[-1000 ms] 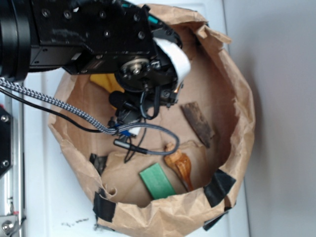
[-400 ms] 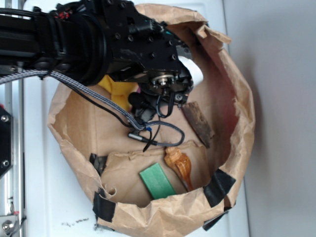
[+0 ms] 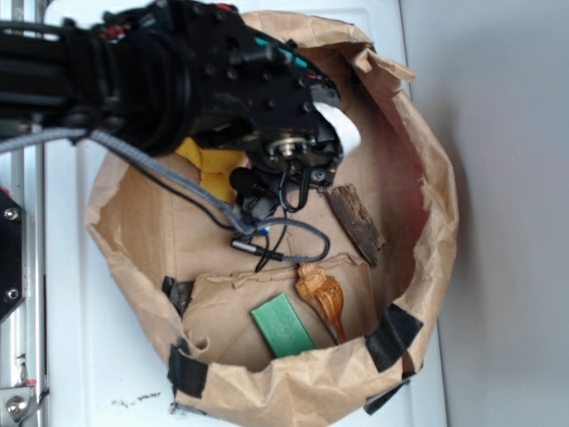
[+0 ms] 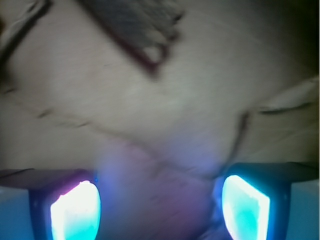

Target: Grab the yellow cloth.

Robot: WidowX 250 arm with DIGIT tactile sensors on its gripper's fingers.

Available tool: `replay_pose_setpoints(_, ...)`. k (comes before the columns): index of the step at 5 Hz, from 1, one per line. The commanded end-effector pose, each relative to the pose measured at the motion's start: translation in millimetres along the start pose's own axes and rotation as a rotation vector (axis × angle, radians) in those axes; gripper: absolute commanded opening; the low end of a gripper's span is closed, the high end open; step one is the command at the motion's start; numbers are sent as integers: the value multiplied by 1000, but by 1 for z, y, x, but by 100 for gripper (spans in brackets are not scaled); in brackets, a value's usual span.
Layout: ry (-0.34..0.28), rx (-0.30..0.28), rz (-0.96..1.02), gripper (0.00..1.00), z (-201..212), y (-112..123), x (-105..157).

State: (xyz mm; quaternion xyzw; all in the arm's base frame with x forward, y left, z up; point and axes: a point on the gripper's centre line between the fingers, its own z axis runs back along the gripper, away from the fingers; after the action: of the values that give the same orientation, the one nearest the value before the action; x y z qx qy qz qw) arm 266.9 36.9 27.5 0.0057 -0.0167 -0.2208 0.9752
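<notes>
Arm over yellow cloth

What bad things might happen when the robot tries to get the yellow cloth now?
The gripper is open over bare brown paper, so it might pinch the paper bag instead. The yellow cloth is mostly hidden under the arm, so the aim may be off. The dangling cable could snag on the bag.

I count one paper bag, one yellow cloth, one green block, one carved shell, one bark strip and three black tape patches.
</notes>
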Motion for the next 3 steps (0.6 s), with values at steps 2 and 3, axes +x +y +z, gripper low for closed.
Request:
replay_pose_setpoints(2, -108, -28, -88, 100, 62, 3, -22)
replay_pose_setpoints(3, -49, 67, -119, 100, 25, -2, -30)
